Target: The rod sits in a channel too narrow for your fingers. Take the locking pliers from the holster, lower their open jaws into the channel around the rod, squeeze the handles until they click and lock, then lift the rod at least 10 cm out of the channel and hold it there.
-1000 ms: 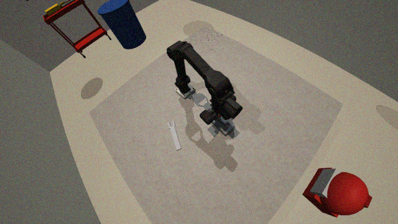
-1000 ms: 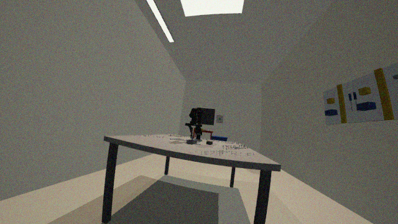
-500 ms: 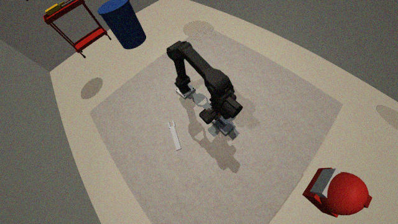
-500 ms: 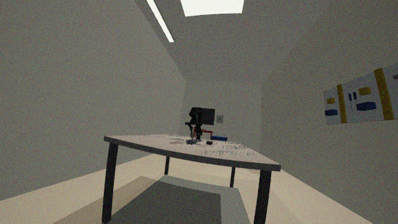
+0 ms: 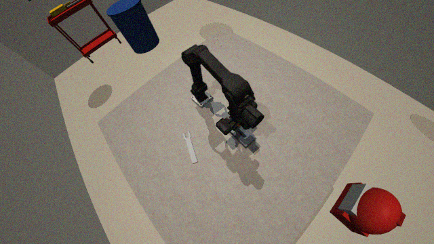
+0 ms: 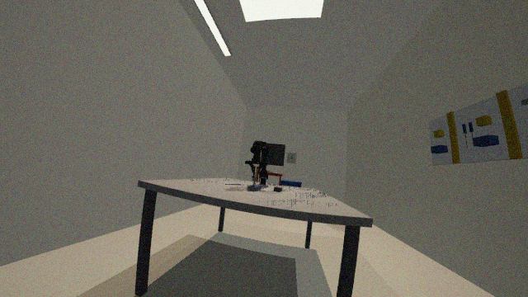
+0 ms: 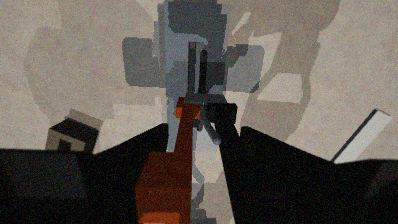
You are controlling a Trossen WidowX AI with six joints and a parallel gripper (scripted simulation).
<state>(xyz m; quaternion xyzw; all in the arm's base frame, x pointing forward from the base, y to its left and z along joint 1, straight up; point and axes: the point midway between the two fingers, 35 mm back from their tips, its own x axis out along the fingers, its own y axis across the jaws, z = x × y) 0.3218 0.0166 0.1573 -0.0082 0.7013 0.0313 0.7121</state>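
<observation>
Gripper over the table, well inside its edges

The gripper (image 5: 234,130) (image 6: 254,175) (image 7: 204,131), pointing down from the bent arm (image 5: 234,81) (image 6: 260,153), grips what looks like the pliers (image 7: 186,135).

A silver open-ended wrench (image 5: 191,148) (image 7: 364,136) lies flat on the desk (image 5: 152,183) (image 6: 247,202), with a blue bin (image 5: 135,28) and a red cart (image 5: 98,42) beyond the desk.
</observation>
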